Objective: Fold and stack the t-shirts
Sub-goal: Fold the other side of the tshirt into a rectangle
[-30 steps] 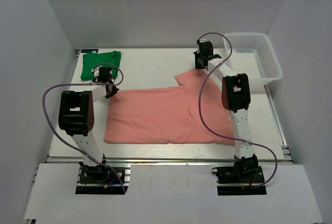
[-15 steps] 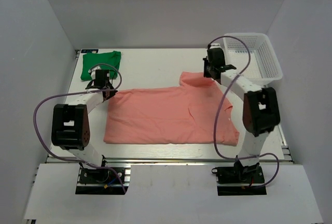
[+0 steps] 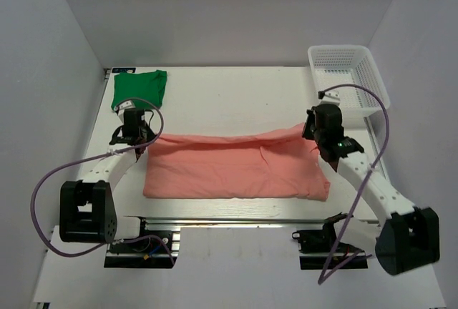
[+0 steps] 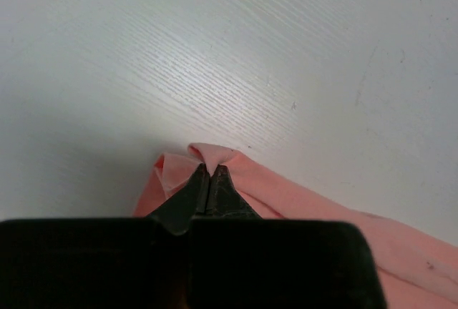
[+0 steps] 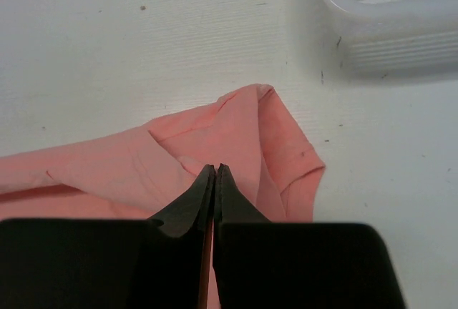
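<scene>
1. Top view: the salmon-pink t-shirt (image 3: 236, 169) lies on the table (image 3: 215, 101), its far edge raised between the left hand (image 3: 145, 139) and right hand (image 3: 309, 129); the green t-shirt (image 3: 139, 87) lies at the far-left corner.
2. Left wrist: the closed fingers pinch a pink corner.
3. Right wrist: the closed fingers pinch pink cloth; the white basket (image 5: 386, 16) stands beyond.

My overhead view is bright and evenly lit from above. The white table (image 3: 236, 94) nearly washes out, and the shadows beneath the arms are faint and soft. The salmon-pink shirt (image 3: 229, 169) and green shirt (image 3: 139, 89) read crisp and saturated. On the left wrist view a pale sheen crosses the table grain while the left side dims, and the left gripper (image 4: 209, 173) is a black, underexposed mass. On the right wrist view the basket (image 5: 386, 8) looks soft, with a grey shadow beneath.
</scene>
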